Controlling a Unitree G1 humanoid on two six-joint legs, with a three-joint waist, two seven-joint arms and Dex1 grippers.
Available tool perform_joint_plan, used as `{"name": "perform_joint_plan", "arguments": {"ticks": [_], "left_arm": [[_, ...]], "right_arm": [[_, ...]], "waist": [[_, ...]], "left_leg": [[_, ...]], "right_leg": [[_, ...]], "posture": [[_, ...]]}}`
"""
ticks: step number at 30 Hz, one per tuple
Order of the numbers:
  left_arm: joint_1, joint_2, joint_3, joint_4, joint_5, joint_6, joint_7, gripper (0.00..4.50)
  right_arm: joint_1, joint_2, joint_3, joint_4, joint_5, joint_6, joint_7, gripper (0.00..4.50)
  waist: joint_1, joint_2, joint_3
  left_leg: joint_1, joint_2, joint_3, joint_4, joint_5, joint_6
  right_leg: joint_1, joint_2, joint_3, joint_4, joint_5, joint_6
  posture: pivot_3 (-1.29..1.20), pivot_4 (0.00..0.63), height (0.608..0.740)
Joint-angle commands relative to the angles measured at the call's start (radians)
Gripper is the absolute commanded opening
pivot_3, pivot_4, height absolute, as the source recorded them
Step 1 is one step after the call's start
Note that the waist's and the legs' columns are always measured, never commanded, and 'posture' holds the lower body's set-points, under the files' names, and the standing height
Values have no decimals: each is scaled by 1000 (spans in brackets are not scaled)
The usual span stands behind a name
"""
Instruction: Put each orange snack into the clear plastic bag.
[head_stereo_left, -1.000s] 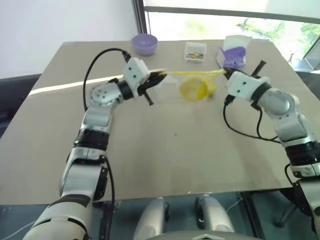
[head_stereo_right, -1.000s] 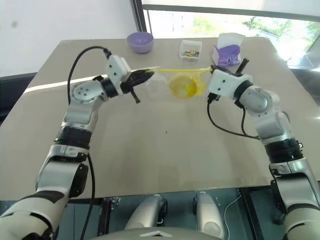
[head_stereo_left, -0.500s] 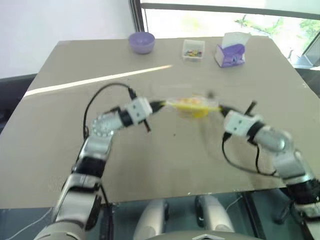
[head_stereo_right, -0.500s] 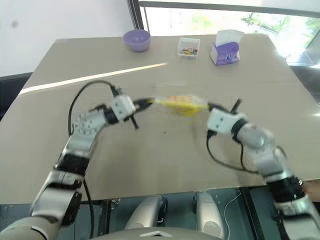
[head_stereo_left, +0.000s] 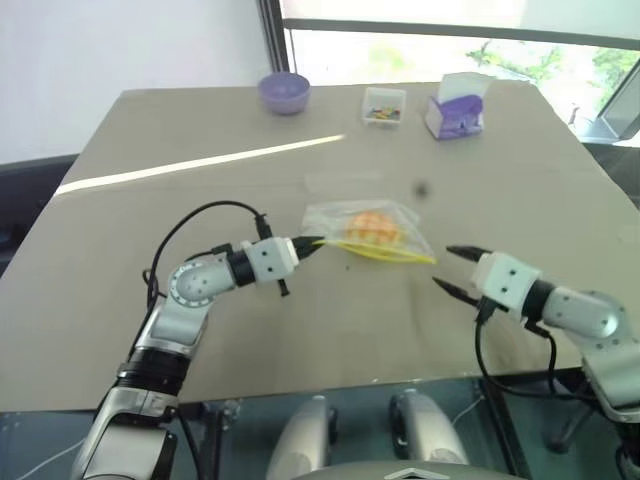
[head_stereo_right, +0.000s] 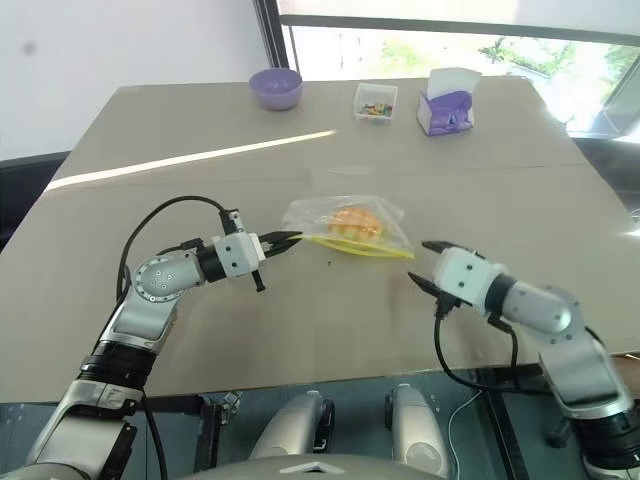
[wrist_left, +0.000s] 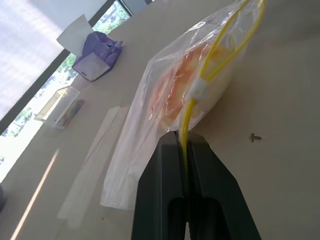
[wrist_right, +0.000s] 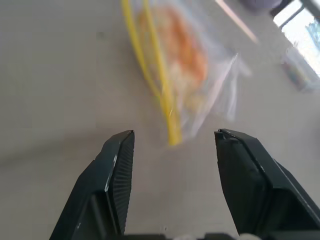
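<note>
The clear plastic bag (head_stereo_left: 365, 232) lies on the table's middle with the orange snack (head_stereo_left: 372, 227) inside it, its yellow seal strip (head_stereo_left: 385, 254) along the near edge. My left gripper (head_stereo_left: 312, 243) is shut on the strip's left end; in the left wrist view the fingers (wrist_left: 162, 165) pinch the yellow strip (wrist_left: 192, 95). My right gripper (head_stereo_left: 450, 268) stands open just right of the bag's free end, holding nothing. In the right wrist view its fingers (wrist_right: 116, 160) spread wide before the bag (wrist_right: 187, 70).
At the table's far edge stand a purple bowl (head_stereo_left: 284, 92), a small clear tray of candies (head_stereo_left: 384, 106) and a purple tissue box (head_stereo_left: 458, 108). A flat clear sheet (head_stereo_left: 340, 181) lies behind the bag.
Both arms came down and back with the bag, which now rests on the table. My right gripper opened and let go of the strip's right end; the left kept its hold.
</note>
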Motion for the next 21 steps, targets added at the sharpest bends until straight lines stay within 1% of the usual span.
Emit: {"name": "perform_joint_plan", "arguments": {"ticks": [1, 3, 5, 6, 7, 13, 16, 21], "left_arm": [[-10, 9, 7, -31, 6, -44, 15, 0], [-12, 6, 6, -28, 5, -44, 18, 0], [-11, 1, 6, -29, 0, -41, 21, 0], [-11, 0, 6, -29, -3, -40, 22, 0], [-10, -2, 6, -30, -8, -37, 23, 0], [-12, -9, 15, -60, -49, 27, 21, 0], [-7, -7, 18, -88, -68, 63, 17, 0], [-8, -3, 19, -121, -86, 111, 18, 0]], "right_arm": [[-143, 36, 82, -45, -21, 23, -5, 2788], [-223, 77, 170, 7, -73, 10, -8, 2788], [-289, 105, 254, 78, -146, -43, -7, 2265], [-318, 128, 279, 111, -160, -53, -11, 1919], [-339, 147, 294, 136, -169, -62, -16, 1464], [-437, 218, 367, 241, -215, -133, -3, 1464], [-449, 240, 394, 261, -235, -158, 5, 1464], [-464, 270, 405, 295, -258, -194, 2, 1464]], "waist": [[-1, 0, 0], [2, 0, 0], [5, 0, 0], [7, 0, 0], [8, 0, 0], [8, 0, 0], [6, 0, 0], [6, 0, 0]], "left_leg": [[0, 0, 0, 0, 0, 0], [0, 1, -1, 0, 0, 0], [0, 1, -2, 0, 0, 0], [-1, 1, -2, 0, 0, 0], [-1, 0, -3, 0, 0, 0], [-4, -3, -3, -1, 0, 0], [-5, -2, -3, -2, 0, 0], [-4, -3, -3, -2, 0, 0]], "right_leg": [[0, 0, 0, 0, 0, 0], [0, 1, -1, 0, 0, 0], [0, 1, -3, 0, 0, 0], [0, 1, -3, 0, 0, -1], [0, 0, -3, 0, 0, -1], [-2, -4, -4, -2, 0, 0], [-4, -3, -4, -2, 0, 0], [-4, -3, -3, -2, 0, 0]], "posture": [[0, 150, 740], [0, 150, 740], [0, 150, 740], [0, 150, 740], [0, 150, 740], [0, 150, 740], [0, 150, 740], [0, 150, 740]]}}
